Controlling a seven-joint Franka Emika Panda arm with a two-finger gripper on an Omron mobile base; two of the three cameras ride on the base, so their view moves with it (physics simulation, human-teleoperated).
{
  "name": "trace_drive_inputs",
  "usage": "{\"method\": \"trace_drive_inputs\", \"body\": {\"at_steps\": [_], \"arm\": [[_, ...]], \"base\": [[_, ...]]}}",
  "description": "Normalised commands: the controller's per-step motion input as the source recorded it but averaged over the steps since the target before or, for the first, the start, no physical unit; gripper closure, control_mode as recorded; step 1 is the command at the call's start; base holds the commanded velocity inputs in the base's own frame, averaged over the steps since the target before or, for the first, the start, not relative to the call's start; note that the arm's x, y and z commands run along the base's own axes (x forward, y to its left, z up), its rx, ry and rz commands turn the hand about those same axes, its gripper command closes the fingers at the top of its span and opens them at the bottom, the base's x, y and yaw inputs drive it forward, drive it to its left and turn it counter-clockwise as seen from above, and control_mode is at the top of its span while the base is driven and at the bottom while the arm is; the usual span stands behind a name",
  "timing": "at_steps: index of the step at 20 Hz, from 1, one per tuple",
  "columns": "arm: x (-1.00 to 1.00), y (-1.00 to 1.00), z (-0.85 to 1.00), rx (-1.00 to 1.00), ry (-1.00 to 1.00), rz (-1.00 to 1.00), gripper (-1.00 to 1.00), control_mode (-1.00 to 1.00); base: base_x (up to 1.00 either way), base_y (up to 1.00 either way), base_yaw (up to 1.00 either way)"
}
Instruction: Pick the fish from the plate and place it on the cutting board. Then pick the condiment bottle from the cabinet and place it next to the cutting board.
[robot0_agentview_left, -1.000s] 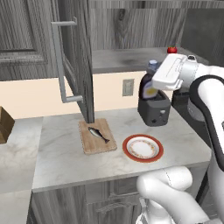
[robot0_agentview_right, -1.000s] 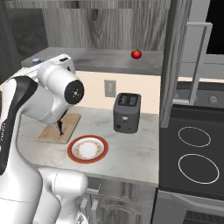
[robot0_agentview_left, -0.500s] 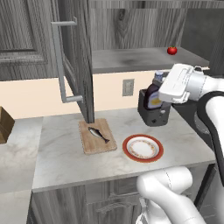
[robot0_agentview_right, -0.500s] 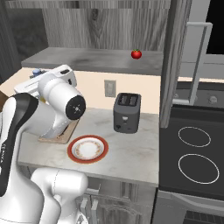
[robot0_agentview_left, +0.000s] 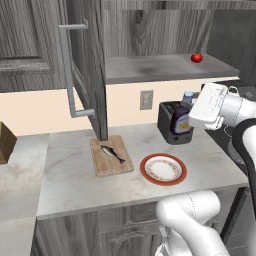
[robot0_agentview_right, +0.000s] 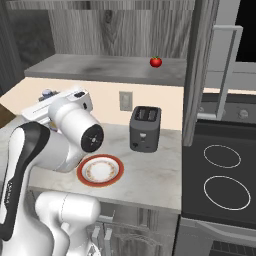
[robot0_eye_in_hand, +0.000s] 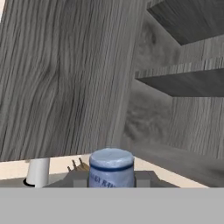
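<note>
**Now the bottle rides out of the cabinet**

Now we carry the condiment bottle (robot0_agentview_left: 181, 118) clenched in our tool (robot0_agentview_left: 187, 116), hanging well to the left of the toaster (robot0_agentview_left: 171, 122), over the board's side of the worktop (robot0_agentview_left: 70, 175). A second ago the bottle was higher, level with the cabinet (robot0_agentview_left: 160, 67) shelf; since then we have swung it down and forward, so the fetch is done and only the placing remains. The hand view shows its blue cap (robot0_eye_in_hand: 111, 168) right at the bottom, between our fingers.

The fish (robot0_agentview_left: 112, 153) already lies on the cutting board (robot0_agentview_left: 110, 155), which sits toward the back of the worktop under the open cabinet door (robot0_agentview_left: 84, 70). The plate (robot0_agentview_left: 163, 169), just right of the board near the front edge, holds nothing. On the cabinet shelf only the tomato (robot0_agentview_left: 196, 57) is left, at its right end.

We judge the next move to be setting the bottle down on bare worktop beside the board.
</note>
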Motion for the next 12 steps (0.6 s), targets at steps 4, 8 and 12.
{"method": "trace_drive_inputs", "body": {"at_steps": [4,8,12], "arm": [[-0.15,-0.18,-0.04,-0.02,0.04,0.0,1.0,-1.0],[-0.16,-0.15,-0.07,-0.01,0.04,0.0,1.0,-1.0],[-0.14,-0.14,-0.1,0.0,0.02,0.01,1.0,-1.0]], "base": [[0.0,0.0,0.0],[0.0,0.0,0.0],[0.0,0.0,0.0]]}}
